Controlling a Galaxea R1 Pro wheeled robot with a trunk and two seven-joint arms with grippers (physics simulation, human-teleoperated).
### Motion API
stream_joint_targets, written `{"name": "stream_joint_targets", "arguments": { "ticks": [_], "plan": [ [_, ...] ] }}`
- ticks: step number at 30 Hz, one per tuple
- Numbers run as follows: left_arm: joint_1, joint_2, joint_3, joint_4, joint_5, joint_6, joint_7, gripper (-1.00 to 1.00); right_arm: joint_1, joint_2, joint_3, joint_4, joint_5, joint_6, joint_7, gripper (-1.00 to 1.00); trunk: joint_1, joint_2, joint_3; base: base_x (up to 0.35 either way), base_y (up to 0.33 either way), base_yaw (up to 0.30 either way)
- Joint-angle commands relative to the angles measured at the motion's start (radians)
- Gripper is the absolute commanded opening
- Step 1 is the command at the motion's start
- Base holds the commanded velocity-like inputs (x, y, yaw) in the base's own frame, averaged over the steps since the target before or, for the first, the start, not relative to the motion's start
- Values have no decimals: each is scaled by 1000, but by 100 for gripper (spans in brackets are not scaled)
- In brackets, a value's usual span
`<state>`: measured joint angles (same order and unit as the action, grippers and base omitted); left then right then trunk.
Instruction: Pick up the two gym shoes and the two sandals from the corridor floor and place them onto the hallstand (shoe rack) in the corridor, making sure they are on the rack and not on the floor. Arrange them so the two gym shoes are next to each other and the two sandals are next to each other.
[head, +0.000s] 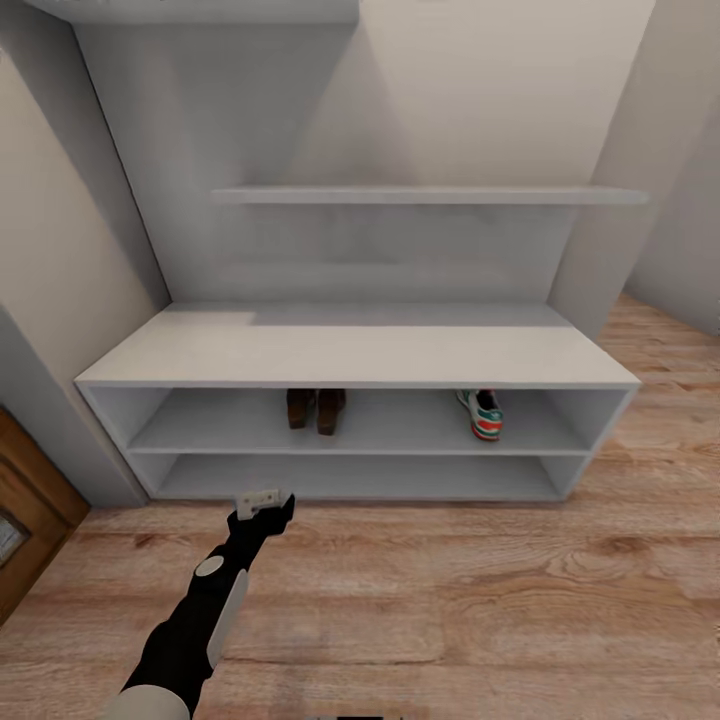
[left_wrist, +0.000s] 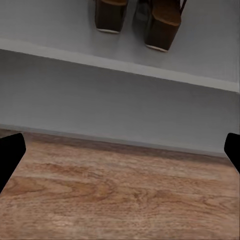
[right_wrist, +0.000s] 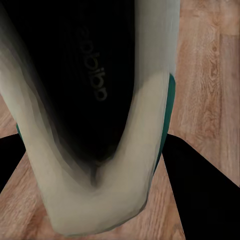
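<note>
Left gripper (head: 265, 500) sits at about 7 o'clock in the head view, low over the corridor floor (head: 450, 600) just in front of the hallstand (head: 360, 355). From up here I honestly can't tell how its fingers stand. On the upper shelf the two sandals (head: 316, 408) are side by side near the middle, and one gym shoe (head: 483, 413) sits well apart toward 3 o'clock.

Left wrist cam: fingertips (left_wrist: 10, 155) sit far apart at the frame edges with nothing between them, so that hand is spread wide and empty. Sandal heels (left_wrist: 137, 20) show on the shelf at 12 o'clock, wood floor (left_wrist: 120, 195) underneath.

Right wrist cam: the second gym shoe (right_wrist: 95, 125) is pinched between the dark fingers (right_wrist: 200, 190), opening facing the camera, floor (right_wrist: 210, 65) behind it.

So I'd say roughly three quarters done: sandals paired, one sneaker shelved, last one in hand and needing to land right beside its mate.
</note>
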<state>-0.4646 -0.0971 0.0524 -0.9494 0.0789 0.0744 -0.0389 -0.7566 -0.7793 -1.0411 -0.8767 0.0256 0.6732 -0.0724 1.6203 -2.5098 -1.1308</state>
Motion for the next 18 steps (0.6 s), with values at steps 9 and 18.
{"name": "stream_joint_targets", "arguments": {
  "ticks": [9, 18],
  "plan": [
    [0, -3, 3, 0, 8, 7, -4, 100, -1, 0, -2, -1, 3, 5, -4, -100, -1, 0, -1, -255, -136, 0],
    [0, -3, 2, 4, 10, 7, -4, 100, -1, 0, -2, -1, 3, 5, -4, -100, -1, 0, -1, -31, -9, 0]
  ]
}}
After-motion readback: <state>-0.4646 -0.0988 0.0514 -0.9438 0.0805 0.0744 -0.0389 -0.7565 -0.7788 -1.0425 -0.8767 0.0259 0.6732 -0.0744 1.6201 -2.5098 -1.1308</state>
